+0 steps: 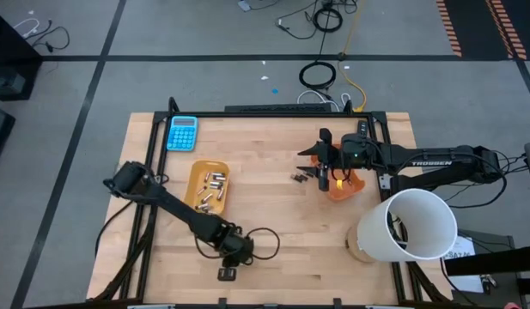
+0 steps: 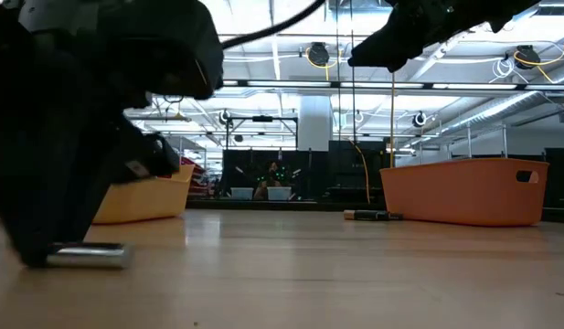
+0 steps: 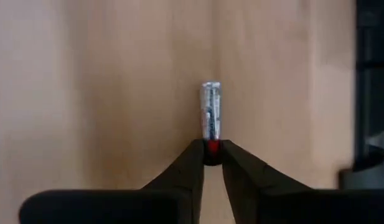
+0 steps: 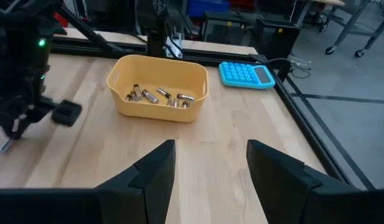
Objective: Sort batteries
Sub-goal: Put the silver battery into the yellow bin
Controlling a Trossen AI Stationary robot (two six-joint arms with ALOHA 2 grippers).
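Low over table, left tool (image 3: pixel 211 154) pinches battery (image 3: pixel 210 111).

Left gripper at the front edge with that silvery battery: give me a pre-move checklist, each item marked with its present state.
1. Battery between the fingers: ok. The left gripper has its fingertips at the red end of the silvery battery.
2. Firm grip: cannot tell; the fingers look nearly closed on it, but tightness is not visible.
3. Battery off the table: not ok. The low view shows it lying flat on the wood.
4. Yellow tray ready: ok, it already holds silvery batteries, with room left.
5. Right gripper out of the way: ok, open and empty above the orange tray across the table.
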